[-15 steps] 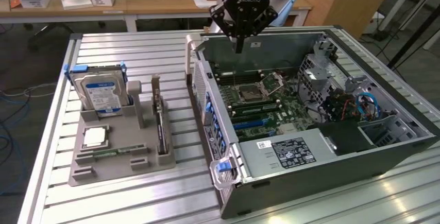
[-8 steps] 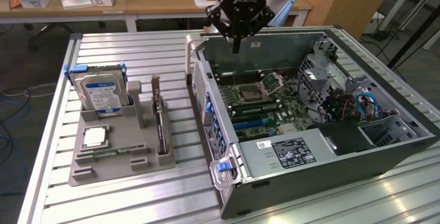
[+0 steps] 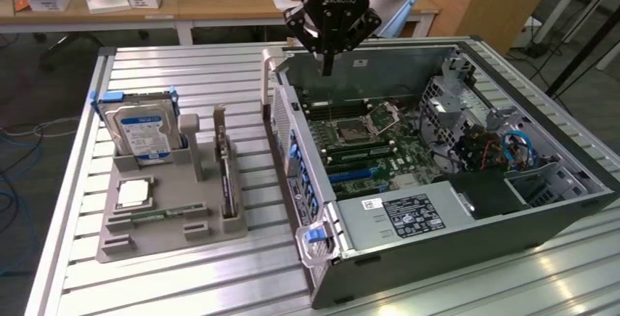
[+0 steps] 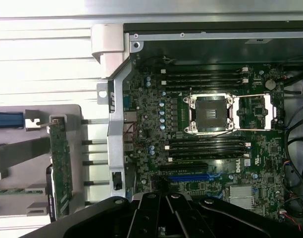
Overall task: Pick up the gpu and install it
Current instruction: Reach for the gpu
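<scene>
jaws: closed tight together, nothing held; gripper (image 3: 327, 69) hangs over the motherboard in the open computer case (image 3: 436, 265).
gripper body: white lettering, too blurred to read.
motherboard (image 4: 156, 124): under the wrist; white logo reads "DELL", near the blue slot (image 4: 191, 177).
power supply (image 3: 407, 218): black label, white print, illegible; white barcode sticker just beside it.
gpu (image 3: 229, 185): on edge in the grey holder (image 3: 165, 240) on the worktop (image 3: 145, 69), exterior view's left of the case, well apart from the gripper.
hard drive (image 3: 144, 134): upright in the same holder; blue-white label, text illegible.
</scene>
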Controlling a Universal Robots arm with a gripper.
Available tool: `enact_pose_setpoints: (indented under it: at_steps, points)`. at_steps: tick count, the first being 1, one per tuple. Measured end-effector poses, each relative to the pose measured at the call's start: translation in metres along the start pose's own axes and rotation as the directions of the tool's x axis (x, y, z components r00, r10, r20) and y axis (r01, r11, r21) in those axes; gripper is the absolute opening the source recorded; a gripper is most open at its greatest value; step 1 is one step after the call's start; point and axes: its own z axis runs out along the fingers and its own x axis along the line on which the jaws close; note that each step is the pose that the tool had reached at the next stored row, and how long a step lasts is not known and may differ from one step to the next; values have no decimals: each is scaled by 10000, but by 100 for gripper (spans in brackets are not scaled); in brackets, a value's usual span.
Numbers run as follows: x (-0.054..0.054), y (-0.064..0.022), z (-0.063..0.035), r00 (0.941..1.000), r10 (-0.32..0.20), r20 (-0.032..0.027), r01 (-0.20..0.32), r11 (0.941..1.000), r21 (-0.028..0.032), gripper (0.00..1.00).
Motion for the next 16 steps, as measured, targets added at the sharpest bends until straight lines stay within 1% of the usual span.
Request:
enact_pose_setpoints:
  at_steps: [16]
  points:
    - [197, -13, -1, 10000, -27, -1, 27, 10000, 0, 11]
